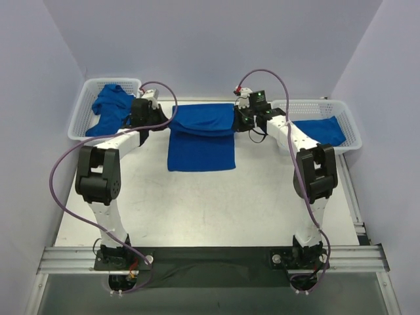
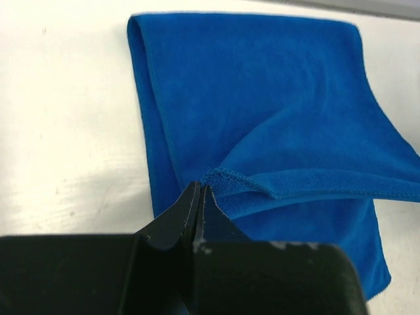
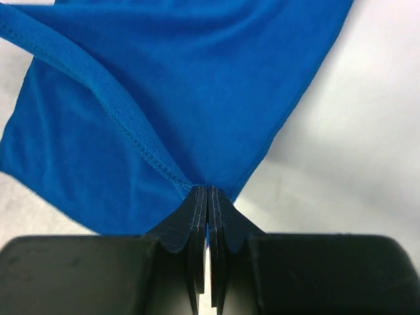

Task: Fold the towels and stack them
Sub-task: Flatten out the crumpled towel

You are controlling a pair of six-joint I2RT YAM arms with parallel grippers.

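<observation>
Blue towel point(image 1: 201, 141) mid-fold at the far middle of the table point(image 1: 216, 210), one corner pinched by each arm.

The near part lies flat on the table, spread toward the arm bases. The far edge is lifted and doubled over as a raised band strung between the two grippers. The left gripper point(image 2: 197, 197) is clamped on a hemmed corner, fingers pressed together with the hem running into the tips. The right gripper point(image 3: 207, 197) is clamped the same way on the opposite corner. Holding both corners level keeps the edge taut, likely so it can be laid square over the flat part. Judged: a fold in hand, not yet laid down. The left basket point(image 1: 82, 108) holds a crumpled towel point(image 1: 110, 105), apparently waiting. The right basket point(image 1: 315, 105) holds a folded towel point(image 1: 321, 130), probably the stack's start. Risk: an uneven pull would skew the hem.
</observation>
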